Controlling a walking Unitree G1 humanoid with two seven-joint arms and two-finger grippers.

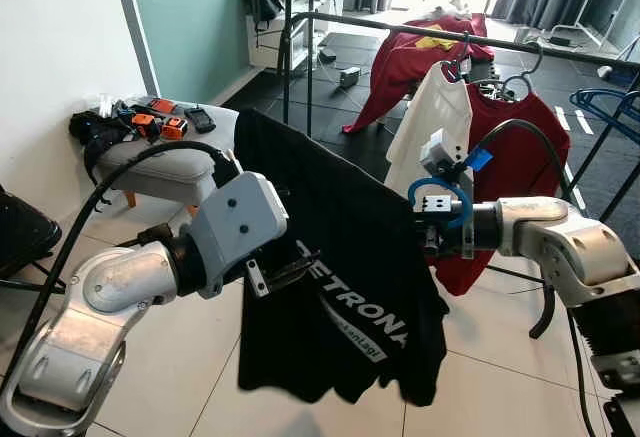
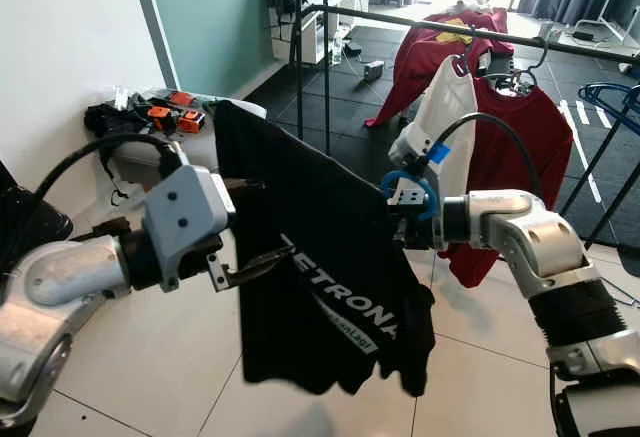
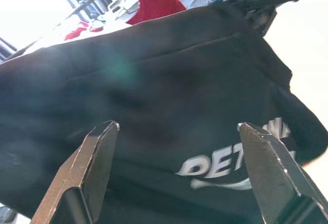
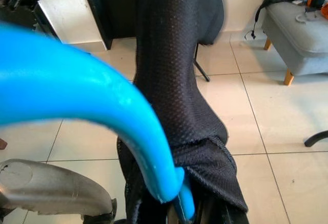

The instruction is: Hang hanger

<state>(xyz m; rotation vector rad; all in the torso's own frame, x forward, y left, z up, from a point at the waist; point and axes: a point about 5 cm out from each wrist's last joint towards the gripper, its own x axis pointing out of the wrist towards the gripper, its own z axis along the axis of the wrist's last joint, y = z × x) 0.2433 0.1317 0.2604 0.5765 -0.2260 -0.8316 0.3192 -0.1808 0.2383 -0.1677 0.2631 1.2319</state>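
Hanger (image 4: 102,116), a blue one, carries a black T-shirt (image 1: 340,287) with white lettering and is held up in front of the clothes rail (image 1: 450,37), on the robot's side of it and lower than the bar. The right gripper (image 1: 435,229) has its jaws closed on the hanger near its hook, at the shirt's collar end. The left gripper (image 1: 285,279) sits against the front of the shirt, further from the rail, with its jaws spread apart and nothing between them; the left wrist view looks between the two black fingers (image 3: 92,162) straight onto the cloth.

The main risk, as I judge it, is the shirt sliding off: it drapes unevenly, bunched at the collar end, and a tilt on the way up to the rail could shed it onto the tiled floor (image 1: 190,357). The hook could also catch on the garments hanging on the rail, a white shirt (image 1: 430,127) and a red shirt (image 1: 520,147) just behind the right gripper, or miss the bar altogether, since the black cloth hides much of the approach.

No true containers are in view. The grey stool (image 1: 170,162), off to the left of the rail by the wall, carries some orange and black gadgets (image 1: 160,117).
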